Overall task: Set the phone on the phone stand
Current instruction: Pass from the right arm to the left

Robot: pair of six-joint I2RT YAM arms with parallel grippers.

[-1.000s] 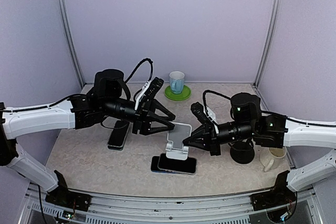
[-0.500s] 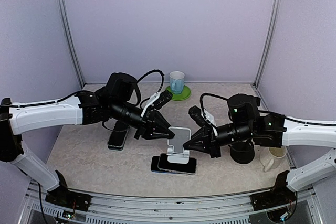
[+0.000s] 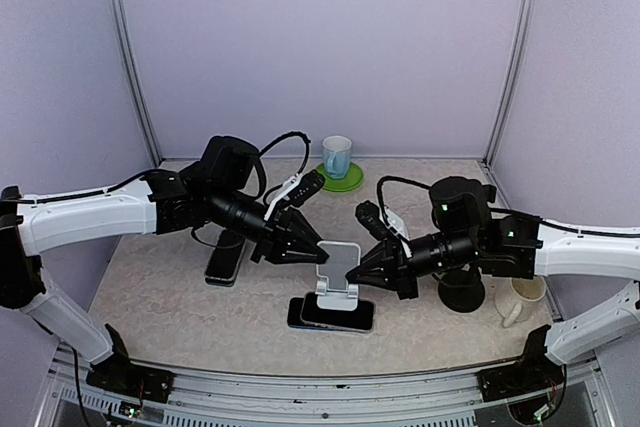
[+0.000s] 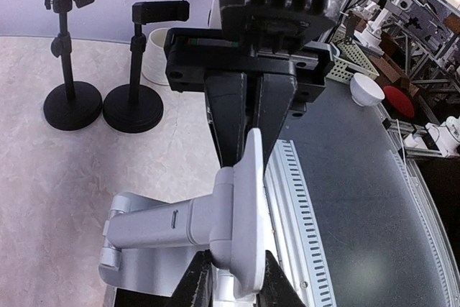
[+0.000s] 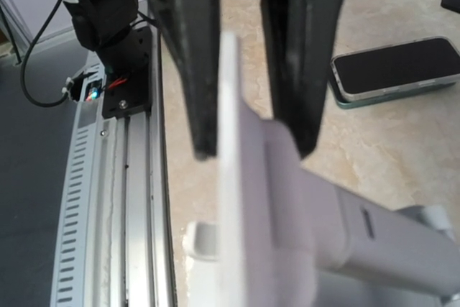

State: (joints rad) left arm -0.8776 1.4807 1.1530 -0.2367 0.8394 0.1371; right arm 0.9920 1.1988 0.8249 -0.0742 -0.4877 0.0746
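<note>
Of left pincer (image 3: pixel 320 255) and right pincer (image 3: pixel 350 275), two in all, only the right pinches the one phone stand (image 3: pixel 342 259).

**Stand (image 3: pixel 338 269) gripped, phone (image 3: pixel 335 315) flat below**

The white stand is upright with its plate tilted back, edge-on between the left claw's still-open fingers. The closed right claw (image 3: pixel 352 276) meets the opposite edge. The dark phone lies flat on the table, well below both claws and the stand.
</note>
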